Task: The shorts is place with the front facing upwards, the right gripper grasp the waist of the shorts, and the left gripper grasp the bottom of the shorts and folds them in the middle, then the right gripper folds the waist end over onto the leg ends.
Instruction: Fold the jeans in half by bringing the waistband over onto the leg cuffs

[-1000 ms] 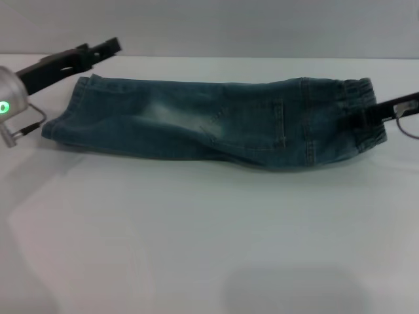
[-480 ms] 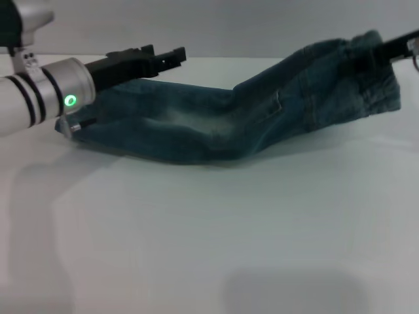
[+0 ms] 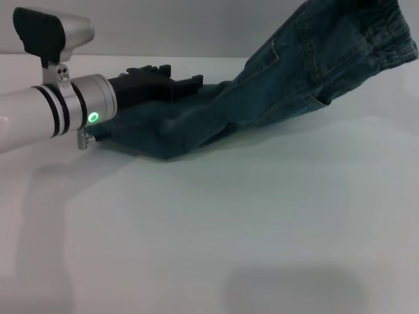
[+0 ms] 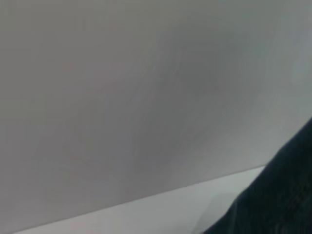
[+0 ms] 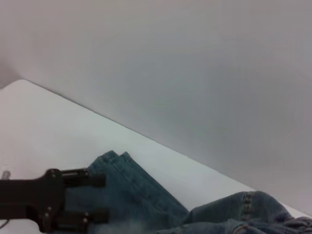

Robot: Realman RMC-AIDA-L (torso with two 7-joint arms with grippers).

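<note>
One end of the shorts (image 3: 262, 91) hangs lifted at upper right; the right gripper is out of view. The left gripper (image 3: 186, 84), fingers spread, hovers over the leg ends (image 5: 114, 158) on the table (image 3: 229, 229). Carry the waist (image 3: 386, 33) straight over and land it square on those hems.

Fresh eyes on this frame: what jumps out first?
The shorts dominate: the waist is hoisted high at the right edge of the head view, so the denim slopes down to the leg ends lying on the white table. Next is the left arm with its green ring, reaching in from the left, its left hand over the low end of the denim. The right hand is out of view.
</note>
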